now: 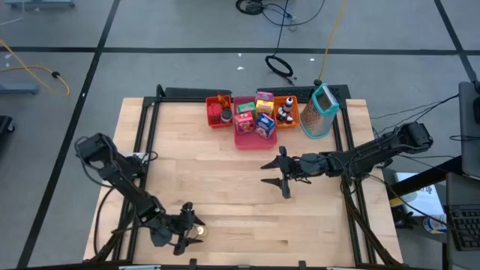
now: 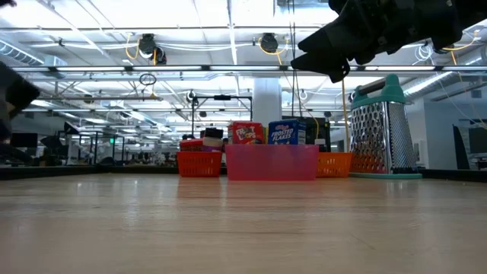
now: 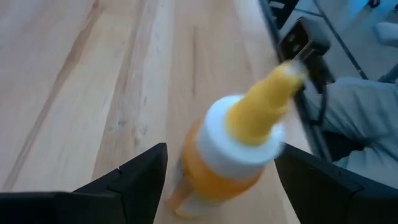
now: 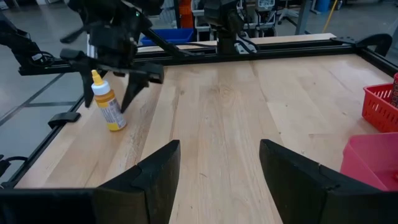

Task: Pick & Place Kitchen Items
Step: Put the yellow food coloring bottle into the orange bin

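A small yellow squeeze bottle (image 4: 107, 107) with a white collar and yellow nozzle stands on its base on the wooden table near the near-left corner; it also shows in the high view (image 1: 199, 229) and the left wrist view (image 3: 239, 149). My left gripper (image 1: 186, 227) is open, with one finger on either side of the bottle and apart from it. My right gripper (image 1: 279, 172) is open and empty over the table's middle right. More kitchen items, boxes and little bottles, sit in the trays at the far edge.
A red tray (image 1: 219, 114), a pink tray (image 1: 251, 139) and an orange tray (image 1: 291, 112) stand in a row at the far edge, and a metal grater (image 1: 321, 112) with a teal handle stands to their right. Bare wood lies between the trays and the bottle.
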`<action>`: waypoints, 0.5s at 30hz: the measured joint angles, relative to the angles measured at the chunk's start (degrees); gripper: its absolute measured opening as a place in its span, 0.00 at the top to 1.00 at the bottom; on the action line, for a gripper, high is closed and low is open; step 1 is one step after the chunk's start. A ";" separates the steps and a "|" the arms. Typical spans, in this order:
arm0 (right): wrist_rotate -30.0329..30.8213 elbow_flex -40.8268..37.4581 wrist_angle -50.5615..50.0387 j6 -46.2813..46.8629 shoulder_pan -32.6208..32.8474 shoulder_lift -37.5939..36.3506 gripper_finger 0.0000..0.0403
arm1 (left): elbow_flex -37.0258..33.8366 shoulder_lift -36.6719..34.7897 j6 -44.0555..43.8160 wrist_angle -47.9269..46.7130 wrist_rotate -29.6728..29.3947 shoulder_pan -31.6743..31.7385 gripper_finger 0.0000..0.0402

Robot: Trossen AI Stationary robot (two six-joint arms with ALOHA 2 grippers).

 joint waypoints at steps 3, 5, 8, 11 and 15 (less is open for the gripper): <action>0.02 0.00 0.00 0.00 0.00 0.00 0.47 | -0.02 1.43 -0.99 -0.70 0.13 0.70 0.26; 0.02 0.00 0.00 0.00 0.00 0.00 0.47 | -0.02 1.75 -0.59 -0.41 0.76 1.28 0.26; 0.02 0.00 0.00 0.00 0.00 0.00 0.47 | -0.02 1.81 -0.11 -0.31 1.09 1.76 0.28; 0.02 0.00 0.00 0.00 0.00 0.00 0.47 | 0.00 1.81 1.28 0.59 1.17 1.83 0.35; 0.02 0.00 -0.01 0.00 0.00 0.00 0.47 | 0.00 1.81 2.16 0.60 2.30 1.79 0.51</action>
